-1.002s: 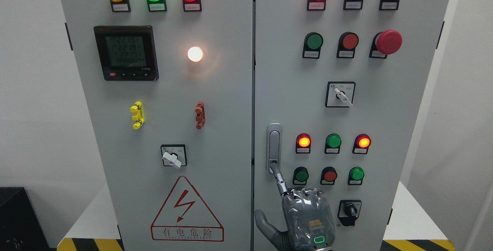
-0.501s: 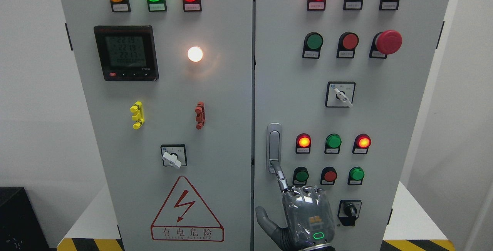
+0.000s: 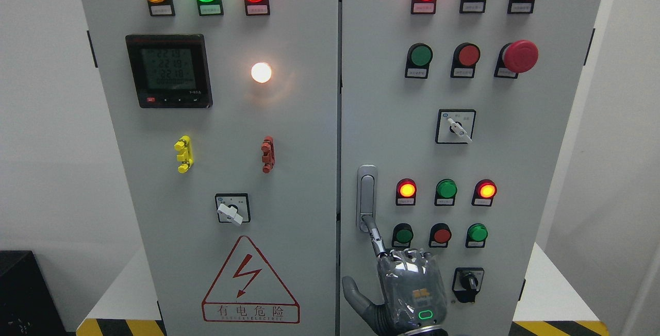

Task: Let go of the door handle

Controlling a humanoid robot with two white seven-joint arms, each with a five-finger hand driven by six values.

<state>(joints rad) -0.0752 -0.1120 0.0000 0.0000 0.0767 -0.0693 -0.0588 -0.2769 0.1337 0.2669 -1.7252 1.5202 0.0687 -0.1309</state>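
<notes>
While right hand (image 3: 410,289) points, fingertip touches door handle (image 3: 366,191) bottom.

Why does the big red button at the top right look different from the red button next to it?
The big red button bulges out like a mushroom; the smaller red button sits flat in a black ring. The big one is wider and a deeper red. Both are round, unlit, and in the same row on the right door.

Button labels (image 3: 468,7) too small (print unreadable)
</notes>
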